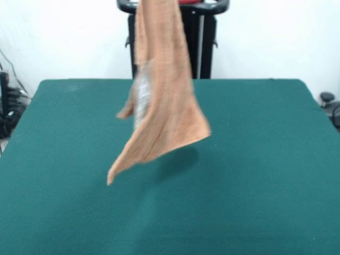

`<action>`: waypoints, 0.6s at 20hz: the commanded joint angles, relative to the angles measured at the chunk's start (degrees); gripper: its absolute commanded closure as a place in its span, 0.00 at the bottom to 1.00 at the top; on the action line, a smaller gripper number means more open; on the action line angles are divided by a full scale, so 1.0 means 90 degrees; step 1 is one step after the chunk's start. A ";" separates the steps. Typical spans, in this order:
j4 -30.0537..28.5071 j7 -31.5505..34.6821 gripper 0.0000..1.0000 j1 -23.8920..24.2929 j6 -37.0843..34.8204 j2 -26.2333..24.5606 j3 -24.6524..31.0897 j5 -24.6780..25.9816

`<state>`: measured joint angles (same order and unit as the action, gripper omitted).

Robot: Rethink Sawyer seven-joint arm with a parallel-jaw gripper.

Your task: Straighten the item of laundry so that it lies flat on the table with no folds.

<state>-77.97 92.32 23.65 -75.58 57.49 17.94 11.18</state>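
**Towel hanging in the air above the desk**

The desk (255,175) fills most of the front view. Its dark green cloth top runs from the near edge back to the white wall, and the surface looks smooth.

The black pedestal (204,48) of the robot stands at the far side, centre top, with a strip of red showing beside the dark crosspiece at the top edge.

The towel (164,106) hangs over the middle of the desk, in front of the pedestal. It is orange-brown and drops from the top edge of the picture as a narrow bunched column, then flares wider lower down. Its lowest corner points down to the left; a second corner juts out to the right at a higher level. A blurred pale patch shows along its left side. A faint shadow lies on the green cloth below and to the right of the lowest corner.

The hand lies above the picture's top edge; it is closed on the towel.
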 commanded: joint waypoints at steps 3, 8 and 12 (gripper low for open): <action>-0.0043 0.0030 1.00 -0.0317 -0.0216 -0.0214 0.0417 -0.0216; -0.0113 0.0025 1.00 -0.0327 -0.0081 -0.0231 0.0385 -0.0231; -0.0404 -0.0074 1.00 -0.0230 0.0231 -0.0231 0.0379 -0.0324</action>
<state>-76.41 92.32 23.18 -75.58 57.21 17.94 10.48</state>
